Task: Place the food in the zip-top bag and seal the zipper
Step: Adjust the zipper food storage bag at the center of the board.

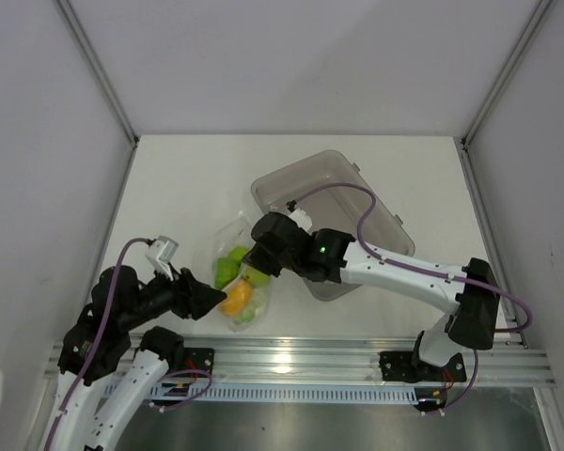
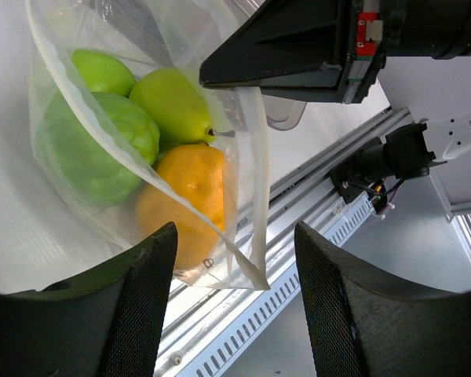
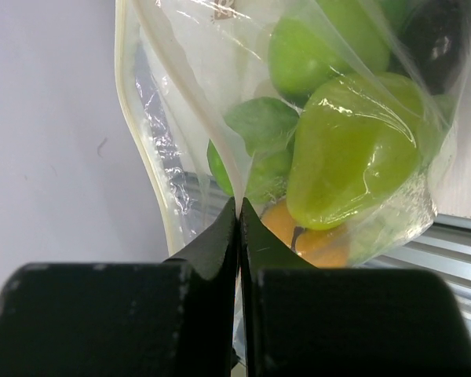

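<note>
The zip-top bag (image 1: 227,233) lies near the table's front, holding green apples (image 2: 94,145), a green pear (image 3: 349,149), an orange citrus (image 2: 190,196) and a dark eggplant (image 3: 439,35). My right gripper (image 3: 239,203) is shut on the bag's mouth edge, pinching the zipper strip (image 2: 253,173). It sits at the bag's right side in the top view (image 1: 258,256). My left gripper (image 2: 234,255) is open and empty, its jaws on either side of the bag's lower corner without touching it. It is at the bag's left side in the top view (image 1: 210,299).
A rigid grey translucent bin (image 1: 357,202) stands behind the right arm. The metal rail (image 1: 310,357) with the arm bases runs along the table's near edge, just below the bag. White walls enclose the table on three sides.
</note>
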`<state>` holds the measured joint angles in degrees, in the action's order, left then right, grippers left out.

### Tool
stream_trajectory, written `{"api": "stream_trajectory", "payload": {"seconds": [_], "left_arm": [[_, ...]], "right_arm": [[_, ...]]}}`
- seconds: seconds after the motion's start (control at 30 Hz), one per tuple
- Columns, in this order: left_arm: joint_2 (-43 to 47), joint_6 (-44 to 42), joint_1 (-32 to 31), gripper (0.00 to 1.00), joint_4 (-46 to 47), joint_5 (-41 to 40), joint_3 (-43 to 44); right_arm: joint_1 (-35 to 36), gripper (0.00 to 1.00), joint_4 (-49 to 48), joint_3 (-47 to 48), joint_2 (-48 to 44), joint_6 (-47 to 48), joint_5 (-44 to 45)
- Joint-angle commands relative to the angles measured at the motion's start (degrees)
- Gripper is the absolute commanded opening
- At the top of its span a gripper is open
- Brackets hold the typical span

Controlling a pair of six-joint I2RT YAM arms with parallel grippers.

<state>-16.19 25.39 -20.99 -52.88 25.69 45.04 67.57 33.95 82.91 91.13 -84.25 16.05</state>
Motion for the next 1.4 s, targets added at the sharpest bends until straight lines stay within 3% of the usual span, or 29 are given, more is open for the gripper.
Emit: {"api": "stream_trajectory", "payload": {"seconds": [0.0,0.33,0.5,0.7,0.8,0.83,0.93,1.03,1.07,1.17,1.23,1.37], "left_arm": [[-1.3,-2.27,-0.36,0.64,1.65,1.29,2.16],[-4.64,-2.89,-0.71,0.57,1.21,1.56,1.28],[-5.17,-2.45,-1.85,0.54,0.33,-2.65,1.81],[-7.81,-0.96,-5.01,0.4,-1.43,-7.93,2.6],[-7.81,-0.51,-5.9,0.25,-1.0,-8.56,2.6],[-7.64,-0.51,-5.99,0.16,-0.82,-8.29,2.51],[-6.84,-0.78,-5.99,0.01,-0.73,-8.47,3.13],[-6.05,-0.78,-5.99,0.01,-0.38,-8.2,3.65],[-5.79,-0.69,-5.99,0.01,-0.2,-7.42,3.74],[-5.18,-0.69,-5.99,0.01,1.2,-5.4,3.92],[-4.39,-1.13,-5.99,0.01,2.69,-2.94,4.01],[-3.33,-2.35,-5.99,0.01,5.93,3.82,3.74]], "right_arm": [[-0.77,0.0,-1.95,2.78,1.33,-2.15,0.21],[-0.77,0.0,-3.11,4.45,2.91,-3.64,-1.2],[-0.77,0.0,-2.76,5.06,3.0,-3.99,-0.94],[-0.69,0.0,-2.84,4.89,3.35,-4.17,-1.11],[-0.69,0.0,-3.1,4.89,3.7,-2.95,-1.2],[-0.69,0.0,-3.02,4.98,3.79,-1.81,-1.29],[-0.69,0.2,-2.93,5.06,3.61,2.66,-1.29],[-0.69,0.48,-1.79,5.76,2.91,8.46,-1.55],[-0.42,0.64,-1.44,6.03,2.65,9.88,-1.12],[0.28,0.89,-1.17,6.82,0.81,17.06,-1.46],[0.54,0.99,-1.17,7.43,-0.86,21.73,-2.34],[-1.73,0.99,1.28,7.0,-3.94,35.51,-4.8]]}}
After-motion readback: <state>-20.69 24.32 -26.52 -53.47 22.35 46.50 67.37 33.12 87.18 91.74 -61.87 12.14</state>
